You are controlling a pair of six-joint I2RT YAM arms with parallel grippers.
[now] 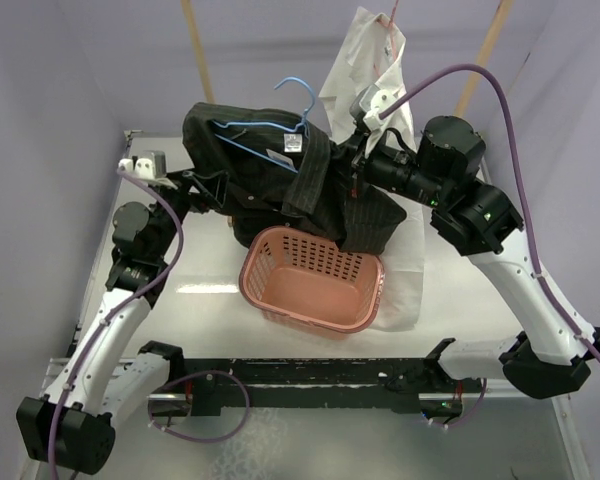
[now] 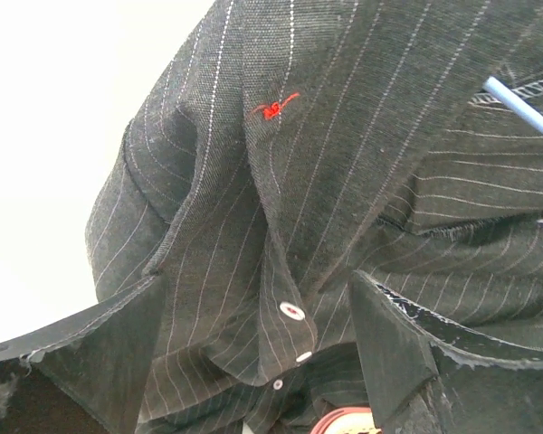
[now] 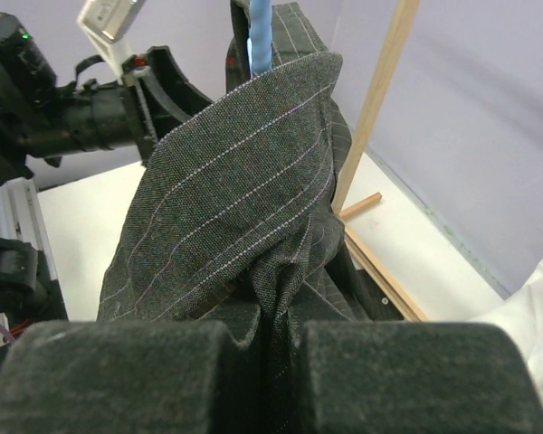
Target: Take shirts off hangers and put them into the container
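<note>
Cloth of the black pinstriped button-up shirt is pinched in my right pincer, clenched on a fold so the garment hangs lifted over the far rim of the salmon-pink slotted plastic basket. My left pincer stands released, fingers spread either side of the button placket. The light blue wire hanger sits in the shoulders. I see nothing inside the basket; the plain white shirt hangs at far right

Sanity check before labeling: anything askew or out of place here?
Yes. The light blue wire hanger lies tilted on the bunched black pinstriped shirt, caught in it rather than hanging. The right gripper pinches the fabric; part overhangs the far rim of the salmon-pink slotted plastic basket.
</note>
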